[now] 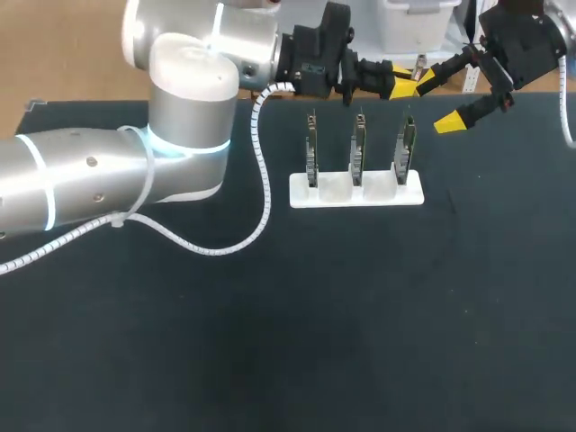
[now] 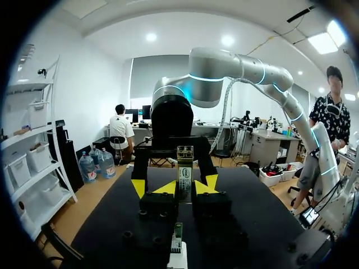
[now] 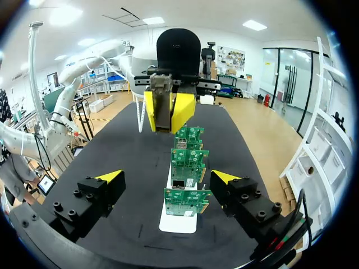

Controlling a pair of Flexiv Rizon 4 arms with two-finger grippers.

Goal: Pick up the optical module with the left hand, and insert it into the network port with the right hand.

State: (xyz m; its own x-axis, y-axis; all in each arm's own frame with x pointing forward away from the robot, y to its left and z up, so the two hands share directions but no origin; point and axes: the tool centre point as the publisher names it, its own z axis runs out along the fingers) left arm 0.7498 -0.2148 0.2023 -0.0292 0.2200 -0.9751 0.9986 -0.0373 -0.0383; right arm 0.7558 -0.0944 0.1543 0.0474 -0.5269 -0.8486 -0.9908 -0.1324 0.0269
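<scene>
Module (image 2: 184,168) clamped upright in L gripper (image 2: 184,188); R gripper (image 3: 166,178) fingers apart, module seen straight ahead of it, close

**Bright overhead light, soft shadows**

Ceiling panels (image 3: 255,25) light both wrist views brightly. The dark bench (image 1: 360,315) looks matte, with barely any shadow. Glare sits on the silver shell of the left arm (image 1: 184,81).
</scene>
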